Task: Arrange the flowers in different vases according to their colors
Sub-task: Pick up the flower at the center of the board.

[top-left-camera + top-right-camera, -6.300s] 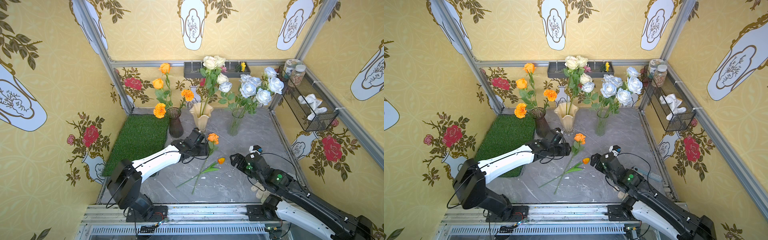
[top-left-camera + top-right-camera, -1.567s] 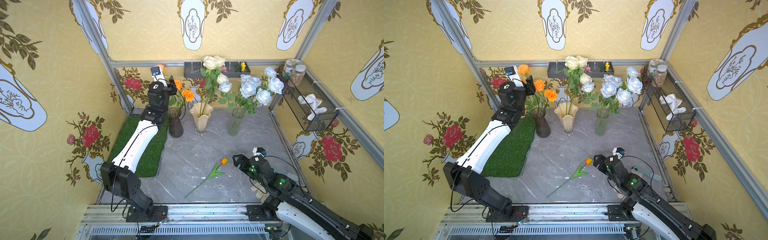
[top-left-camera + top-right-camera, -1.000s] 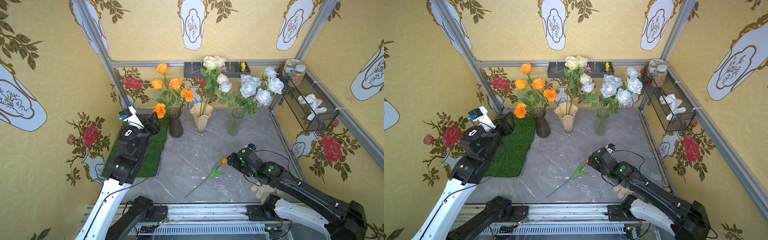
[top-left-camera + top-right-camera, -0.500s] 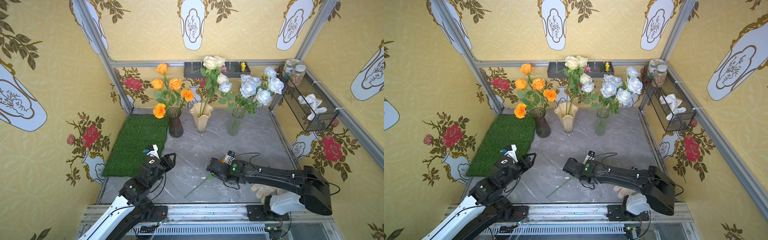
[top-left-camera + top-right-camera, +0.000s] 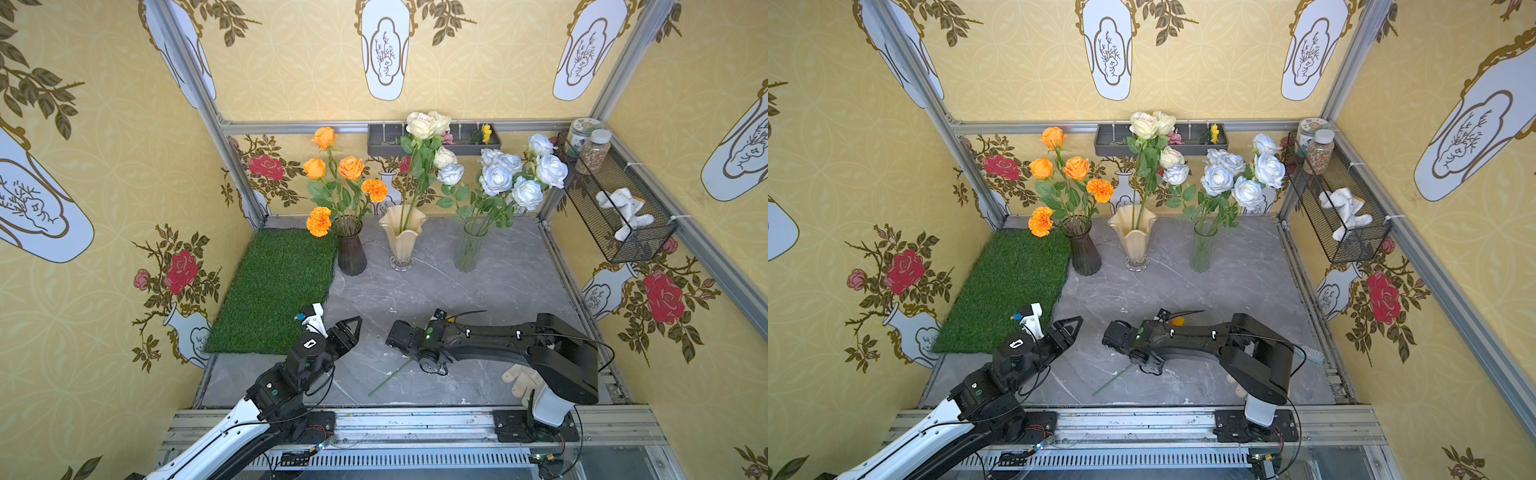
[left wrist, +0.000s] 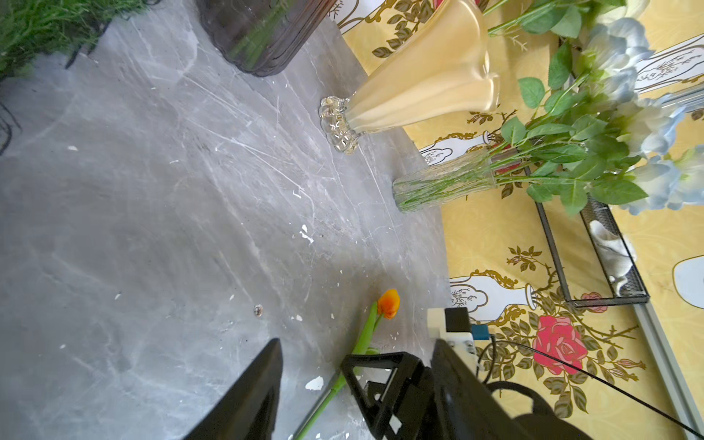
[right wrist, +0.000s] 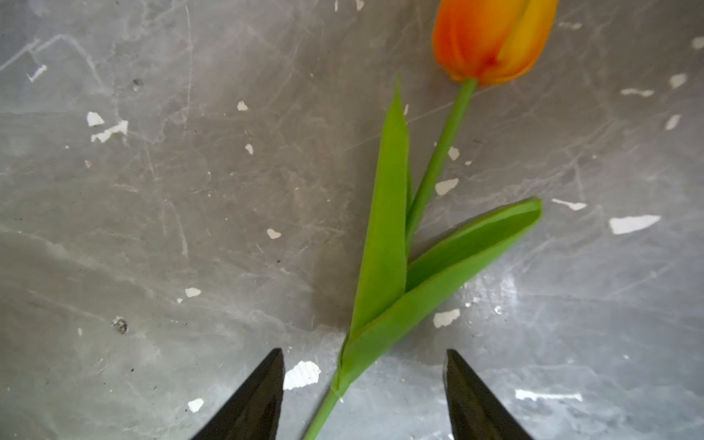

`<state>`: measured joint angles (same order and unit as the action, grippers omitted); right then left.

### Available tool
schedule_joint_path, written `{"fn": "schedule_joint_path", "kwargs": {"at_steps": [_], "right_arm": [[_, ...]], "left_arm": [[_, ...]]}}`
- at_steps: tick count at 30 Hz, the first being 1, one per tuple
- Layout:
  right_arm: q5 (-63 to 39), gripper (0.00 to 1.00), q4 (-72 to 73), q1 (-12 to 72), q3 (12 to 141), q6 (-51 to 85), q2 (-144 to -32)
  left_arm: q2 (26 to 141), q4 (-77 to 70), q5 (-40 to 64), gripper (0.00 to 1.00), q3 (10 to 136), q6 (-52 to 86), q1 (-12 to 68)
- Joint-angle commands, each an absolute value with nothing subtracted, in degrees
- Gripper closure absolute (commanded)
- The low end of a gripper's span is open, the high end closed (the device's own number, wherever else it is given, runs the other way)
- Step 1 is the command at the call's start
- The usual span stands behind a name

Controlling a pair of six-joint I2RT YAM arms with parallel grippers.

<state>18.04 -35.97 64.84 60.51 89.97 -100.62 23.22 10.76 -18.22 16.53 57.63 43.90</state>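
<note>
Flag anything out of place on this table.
One orange tulip lies flat on the grey table near the front, while every other long-stemmed flower stands in the vases at the back. The right gripper is over its stem, jaws open on either side, not yet closed. The tabletop also shows white chips.

Desk (image 5: 478,291) — mat (image 5: 274,291) on its rear left. Just right of the mat, one row: left vase (image 5: 351,253), middle vase (image 5: 402,239), right vase (image 5: 469,249), flowers (image 5: 496,179) standing in each. Front centre: loose flower (image 7: 381,244) lying flat, its stem between the parted fingers of the right hand (image 7: 364,356). Left hand (image 5: 355,328) — to its left, by the mat's front corner. Wire basket (image 5: 623,232) on the right wall.
</note>
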Motion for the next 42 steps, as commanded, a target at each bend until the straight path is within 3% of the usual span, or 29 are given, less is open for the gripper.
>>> {"fn": "schedule_joint_path", "kwargs": {"at_steps": [1,7,12,19,21,22,32,37,42], "right_arm": [[16.61,0.40,-35.24,65.08,60.67,91.97,-102.22],[15.65,0.48,-33.78,65.66,59.36,93.94,-104.84],[16.47,0.75,-32.84,65.26,57.23,95.72,-104.65],[17.04,0.99,-27.51,62.05,50.76,96.83,-99.27],[18.25,1.00,-26.57,61.19,49.67,95.46,-96.86],[19.27,1.00,-27.08,60.96,49.61,94.69,-95.54],[30.47,1.00,-34.36,61.18,56.32,78.52,-84.98],[32.01,1.00,-25.76,61.25,55.37,64.69,-78.67],[33.00,1.00,-13.71,62.89,58.81,42.04,-76.77]], "left_arm": [[21.91,8.88,-18.59,0.32,15.91,57.39,43.95],[21.34,8.23,-19.00,0.32,15.84,56.78,43.95],[20.54,8.26,-18.90,0.32,15.85,56.69,43.95],[18.46,8.80,-19.05,0.30,15.54,57.09,43.95],[18.70,8.93,-18.99,0.20,15.70,57.21,43.95],[18.93,8.81,-18.90,0.01,15.84,57.37,43.95],[25.78,7.30,-18.55,0.00,18.56,57.30,43.95],[27.80,6.87,-18.45,0.00,19.25,57.22,43.95],[28.56,5.62,-16.86,0.00,19.49,57.13,43.95]]}}
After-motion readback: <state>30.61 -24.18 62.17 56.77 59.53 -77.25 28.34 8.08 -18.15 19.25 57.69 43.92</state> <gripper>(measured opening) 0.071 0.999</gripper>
